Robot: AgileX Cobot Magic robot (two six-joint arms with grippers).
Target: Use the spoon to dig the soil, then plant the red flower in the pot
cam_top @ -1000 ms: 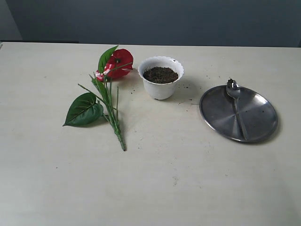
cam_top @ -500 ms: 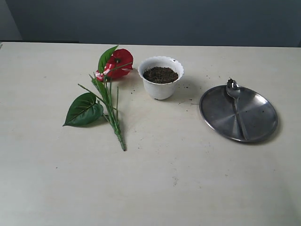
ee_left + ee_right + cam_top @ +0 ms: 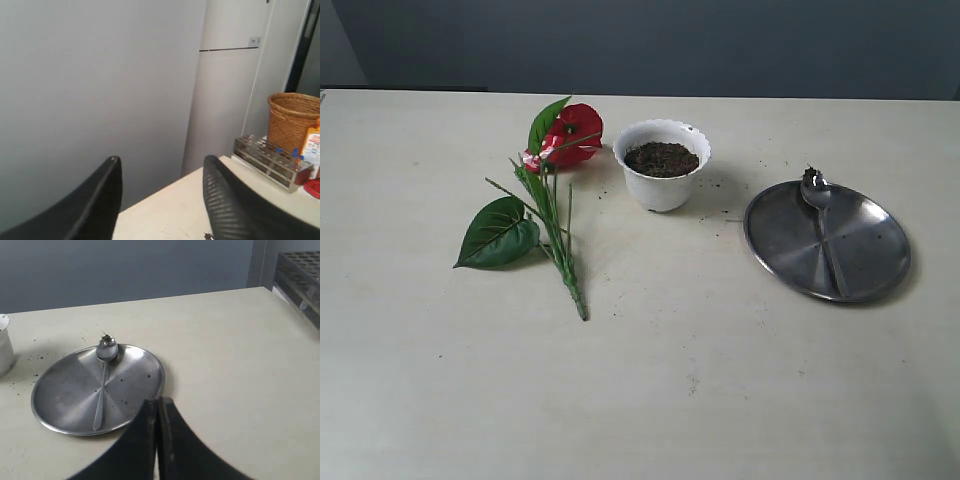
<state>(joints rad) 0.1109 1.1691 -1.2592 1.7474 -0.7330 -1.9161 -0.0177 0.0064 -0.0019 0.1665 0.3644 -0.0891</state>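
The white pot (image 3: 662, 167) with a scalloped rim stands at the middle back of the table, filled with dark soil (image 3: 661, 158). Left of it lies the red flower (image 3: 567, 134), its green stems running toward the front. On the right the spoon (image 3: 823, 212) lies on a round steel plate (image 3: 865, 255), a crumb of soil at its bowl. In the right wrist view the spoon (image 3: 104, 375) lies ahead of my right gripper (image 3: 157, 402), which is shut and empty. My left gripper (image 3: 162, 165) is open, holding nothing, facing a wall and the table's edge. Neither gripper shows in the exterior view.
Soil crumbs dot the table between pot and plate. The left wrist view shows a metal test-tube rack (image 3: 270, 161), a wicker basket (image 3: 295, 120) and an orange bottle (image 3: 311, 147) at the table's far end. A rack corner (image 3: 300, 275) shows in the right wrist view.
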